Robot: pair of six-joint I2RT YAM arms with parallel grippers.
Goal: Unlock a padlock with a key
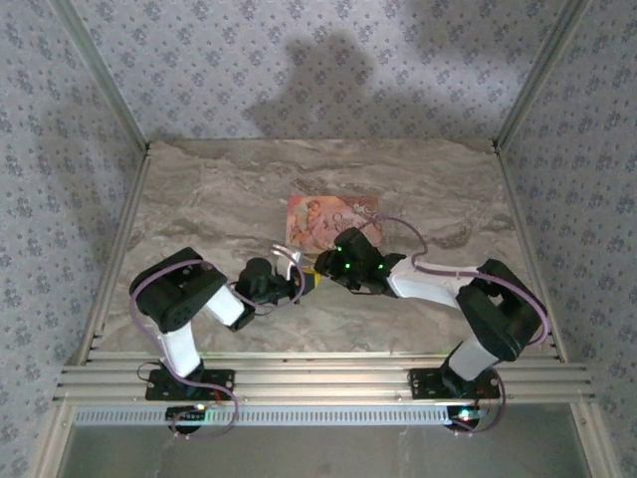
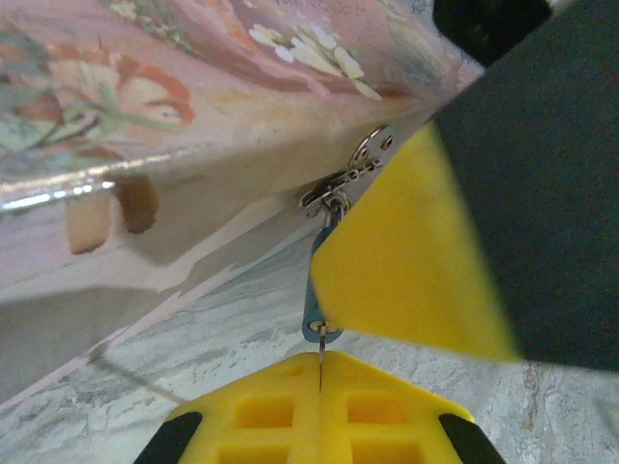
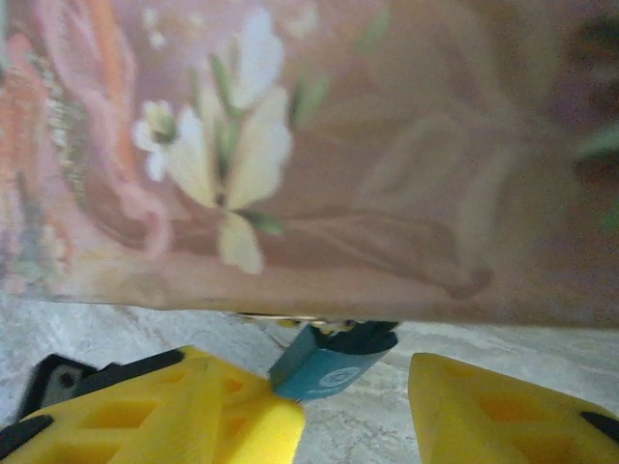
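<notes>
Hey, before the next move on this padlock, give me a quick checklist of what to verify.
1. Left gripper shut: ok.
2. What it pinches: a metal sliver.
3. Padlock between right gripper fingers: ok.
4. Right gripper closed on padlock: not ok, jaws open.
5. Padlock clear of box: not ok, on the hasp.
6. Padlock unlocked: cannot tell.

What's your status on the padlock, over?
Left gripper shut on a metal sliver by the padlock. Right gripper open, padlock between the jaws, touching one pad. Pink box crowds right behind.
</notes>
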